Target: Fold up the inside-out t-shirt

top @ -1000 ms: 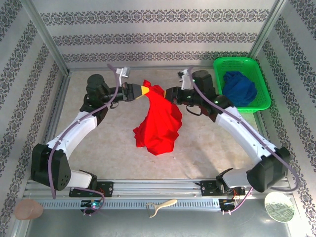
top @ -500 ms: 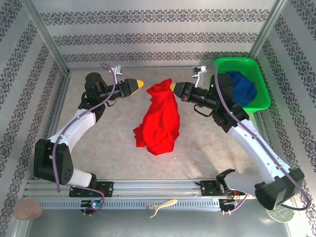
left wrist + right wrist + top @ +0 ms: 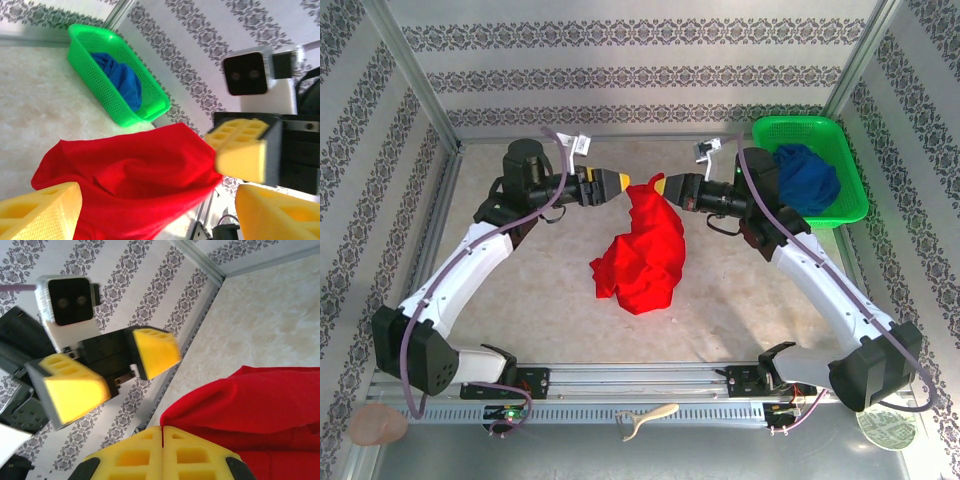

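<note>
The t-shirt (image 3: 642, 255) slumps in a heap on the table (image 3: 540, 290). Its top edge hangs from the right gripper (image 3: 658, 187), pinched tight. The left gripper (image 3: 620, 183) stands spread just beside it. It looks light, limp cloth; I'd grab a shoulder seam. Beyond is a basket (image 3: 850, 215) holding blue cloth (image 3: 805, 178).

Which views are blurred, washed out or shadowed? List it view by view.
Top external: sharp and evenly lit, soft shadows on the table beside the shirt. Left wrist: the table washes out to white, the left jaws at the bottom edge are soft, the basket is crisp. Right wrist: the left jaws opposite look smeared, the shirt fold is sharp.
</note>
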